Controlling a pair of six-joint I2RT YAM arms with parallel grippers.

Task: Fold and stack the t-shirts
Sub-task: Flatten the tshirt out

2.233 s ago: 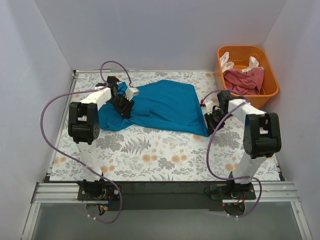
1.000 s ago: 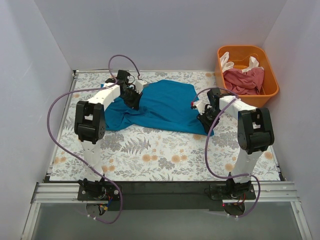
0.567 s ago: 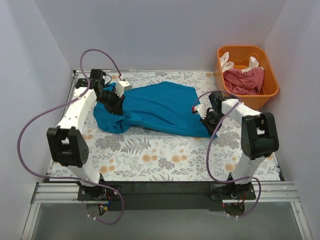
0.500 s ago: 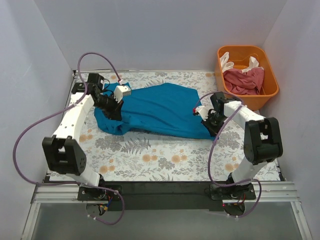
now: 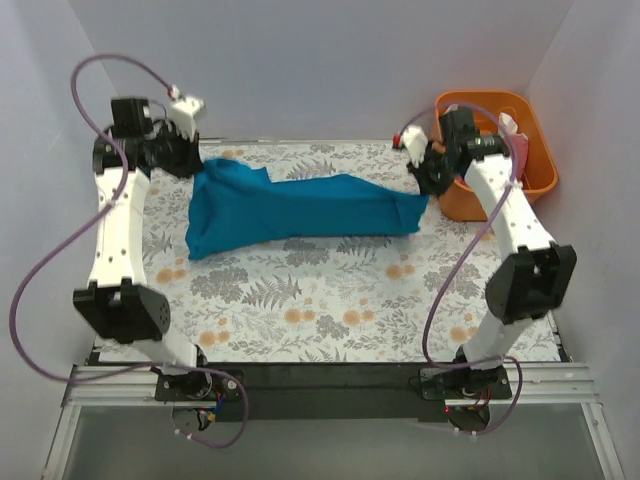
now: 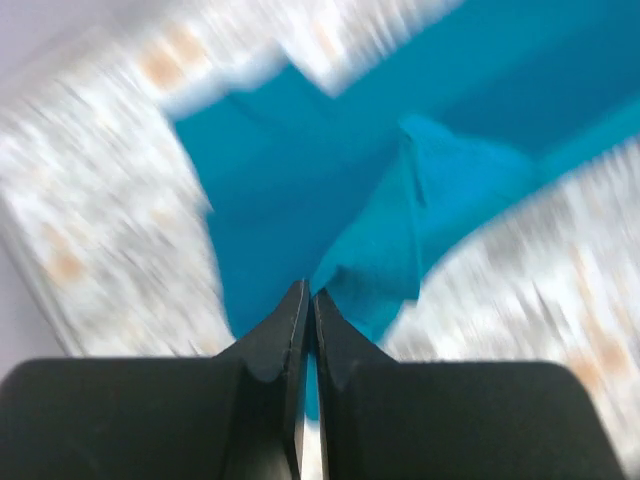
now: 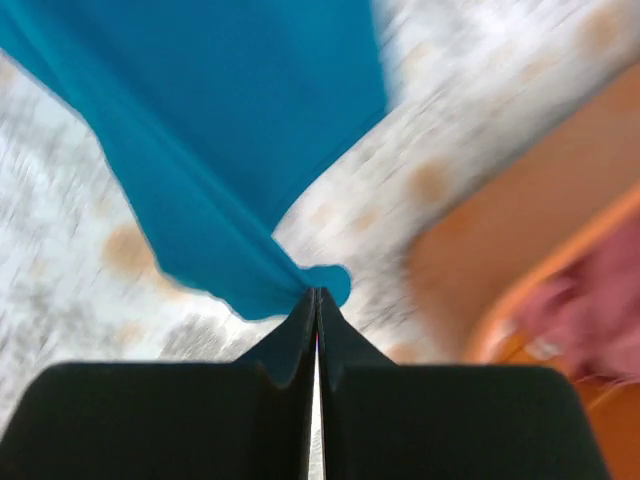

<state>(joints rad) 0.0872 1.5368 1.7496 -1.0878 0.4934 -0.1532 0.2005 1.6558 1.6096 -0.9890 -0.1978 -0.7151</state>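
The teal-blue t-shirt (image 5: 300, 205) hangs stretched between both grippers above the floral table, sagging at its left end. My left gripper (image 5: 192, 160) is raised at the far left and is shut on the shirt's left corner (image 6: 375, 270). My right gripper (image 5: 427, 185) is raised at the far right next to the tub and is shut on the shirt's right corner (image 7: 300, 285). The pink-red t-shirt (image 5: 517, 152) lies in the orange tub (image 5: 535, 180), mostly hidden behind my right arm. A bit of cream-white cloth (image 5: 510, 122) shows at the tub's back.
The floral table cover (image 5: 330, 310) spans the workspace, walled by white panels at left, back and right. The orange tub also shows at the right of the right wrist view (image 7: 500, 260). Purple cables loop from both arms.
Both arms have lifted and swung back, the left one also outward, pulling the teal-blue shirt off the table into a taut narrow band. The right arm now covers part of the tub.
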